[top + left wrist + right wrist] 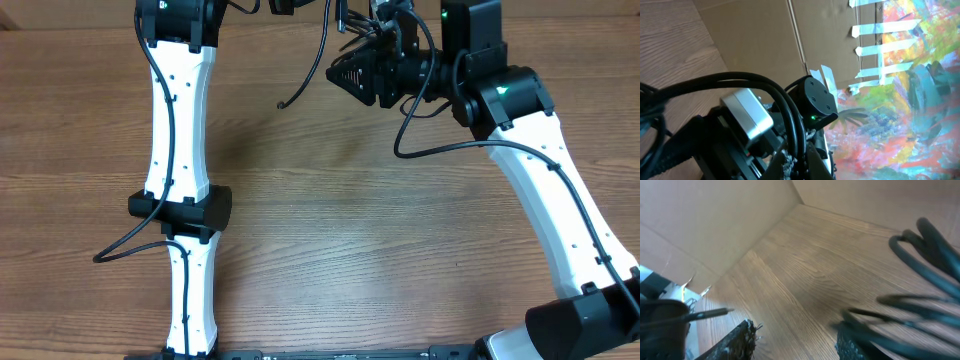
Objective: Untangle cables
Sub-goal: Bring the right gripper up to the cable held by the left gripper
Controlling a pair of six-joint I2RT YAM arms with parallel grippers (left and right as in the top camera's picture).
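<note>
The cables are thin black cords bunched at the far edge of the table. One cord (305, 80) hangs down from the top and ends loose above the wood. In the left wrist view my left gripper (799, 161) is shut on two black cords (796, 131) that run up between its fingers. My right gripper (345, 75) points left beside the bunch. Its fingers (740, 340) stand apart with bare wood between them. Blurred cords (910, 330) cross over its right finger, and a silver-tipped plug (715, 313) juts in at the left.
The wooden table (330, 230) spreads below both arms. A cardboard wall (715, 220) closes the far side. A colourful painted sheet (920, 100) with white tape strips hangs behind. The right arm's own black wire (400, 150) loops over the table.
</note>
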